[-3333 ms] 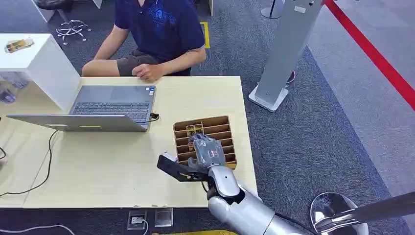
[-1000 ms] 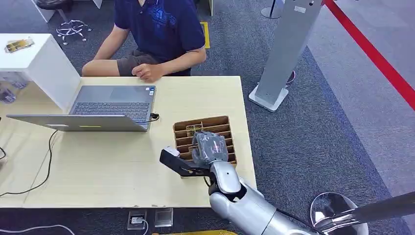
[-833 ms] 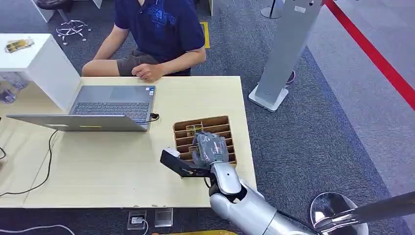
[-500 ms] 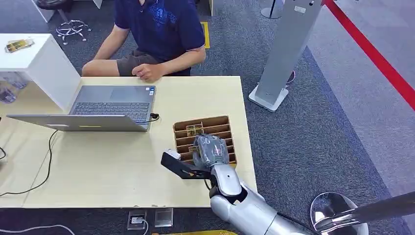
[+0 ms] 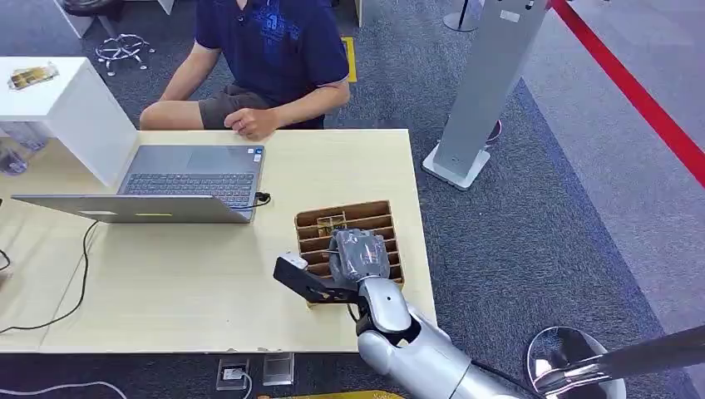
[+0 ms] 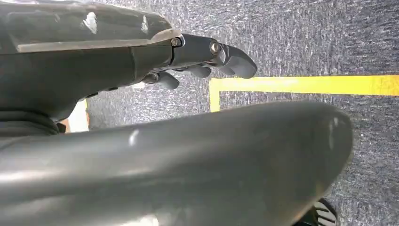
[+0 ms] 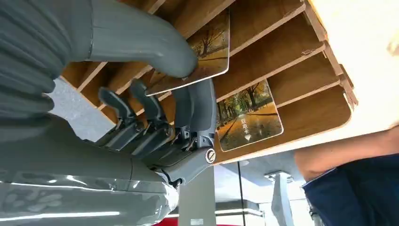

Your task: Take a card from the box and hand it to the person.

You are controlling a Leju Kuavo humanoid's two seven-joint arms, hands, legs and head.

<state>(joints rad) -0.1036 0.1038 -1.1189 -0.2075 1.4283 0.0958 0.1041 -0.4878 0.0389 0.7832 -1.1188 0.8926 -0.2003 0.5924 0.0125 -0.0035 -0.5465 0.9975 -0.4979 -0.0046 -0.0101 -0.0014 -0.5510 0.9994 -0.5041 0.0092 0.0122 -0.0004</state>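
The card [image 7: 197, 52], printed with an autumn avenue of trees, sat pinched between my right hand's [image 5: 359, 256] thumb and fingers [image 7: 195, 106], tilted up out of the slotted wooden box [image 5: 384, 208]. The person [image 5: 270, 50] sat beyond the box, across the worktop [image 5: 166, 274]. My left hand [image 6: 207, 52] hung released.
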